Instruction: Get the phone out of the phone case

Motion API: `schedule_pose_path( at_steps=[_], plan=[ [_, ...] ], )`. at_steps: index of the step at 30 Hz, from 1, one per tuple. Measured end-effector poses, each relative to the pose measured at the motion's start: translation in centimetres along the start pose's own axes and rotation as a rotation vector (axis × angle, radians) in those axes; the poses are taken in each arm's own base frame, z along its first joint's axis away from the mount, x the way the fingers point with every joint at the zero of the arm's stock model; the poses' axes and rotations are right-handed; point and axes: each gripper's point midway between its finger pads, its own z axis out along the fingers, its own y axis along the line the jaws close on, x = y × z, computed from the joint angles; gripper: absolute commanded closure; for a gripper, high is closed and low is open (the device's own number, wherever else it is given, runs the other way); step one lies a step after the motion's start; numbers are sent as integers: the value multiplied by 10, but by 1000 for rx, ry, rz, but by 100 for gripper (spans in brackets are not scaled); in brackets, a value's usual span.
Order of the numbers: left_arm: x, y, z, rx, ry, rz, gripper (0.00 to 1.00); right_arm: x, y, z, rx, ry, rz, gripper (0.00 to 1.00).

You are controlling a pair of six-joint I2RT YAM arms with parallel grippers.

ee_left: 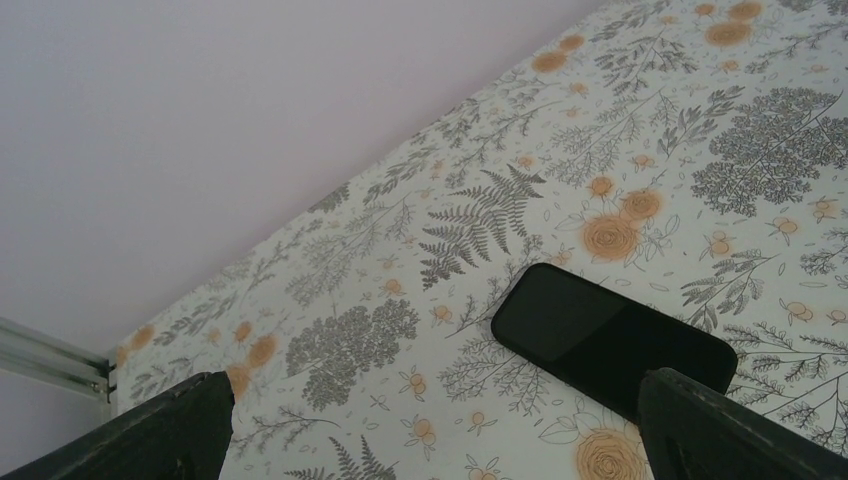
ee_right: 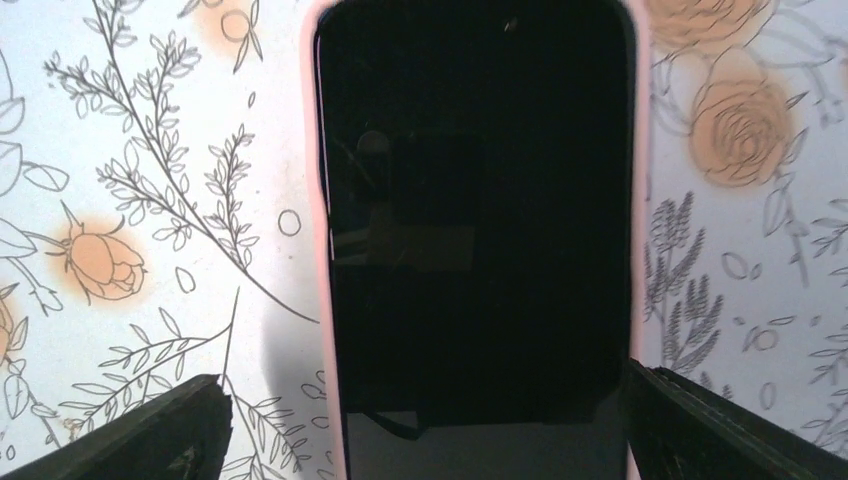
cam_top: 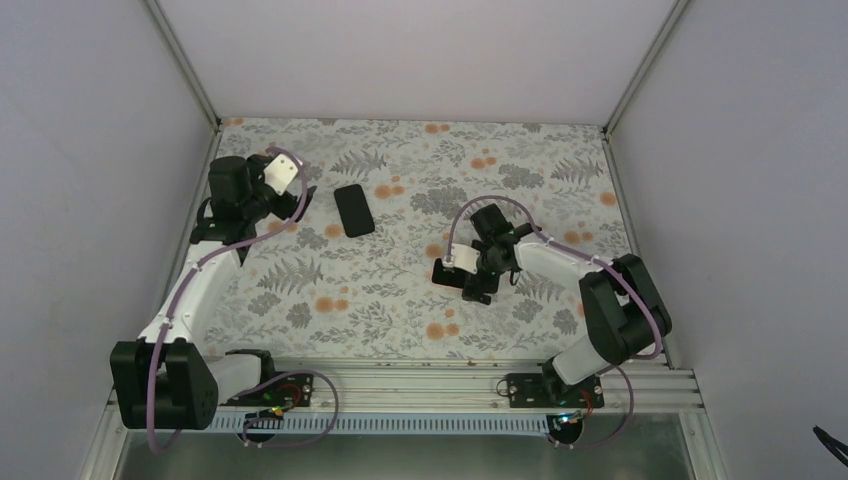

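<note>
Straddling cased phone [ee_right: 475, 200] across long edges, right end effector [ee_right: 425, 400] spread wide, left end effector [ee_left: 435, 400] likewise, empty.

Soft, even light; faint reflections on the phone [ee_right: 470, 240] screen, dim shadow beside it.

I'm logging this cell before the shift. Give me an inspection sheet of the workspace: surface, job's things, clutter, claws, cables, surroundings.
Surface: floral-print table cover, lying flat.
Job's things: dark phone in a pale pink case, flat near the right arm; black slab phone, no case visible, flat near the left arm.
Clutter: nothing seen.
Grippers: left claw open, just short of the black slab phone; right claw open, straddling the cased phone.
Cables: purple cables looped along both arms.
Surroundings: plain pale walls; aluminium rail at the near edge.
</note>
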Motion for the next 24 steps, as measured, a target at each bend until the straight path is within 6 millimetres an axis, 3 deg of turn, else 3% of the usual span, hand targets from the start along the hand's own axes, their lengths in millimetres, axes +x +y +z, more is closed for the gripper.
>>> schedule_pose_path(
  at_steps=[6, 10, 15, 18, 20, 24],
  plan=[
    [3, -1, 3, 7, 6, 0, 0, -6, -10, -1, 6, -6, -12, 0],
    [6, -4, 6, 21, 12, -4, 0, 4, -12, 15, -35, 34, 1, 0],
    [9, -7, 7, 34, 14, -2, 0, 6, -25, 16, -37, 25, 10, 0],
    [10, -10, 7, 52, 13, 6, 0, 7, -31, 17, -42, 29, 2, 8],
    [12, -16, 8, 82, 16, 7, 0, 7, -35, 17, -47, 33, -5, 18],
    [25, -37, 15, 175, 69, 9, 0, 5, -36, 17, -48, 43, -14, 28]
  ],
)
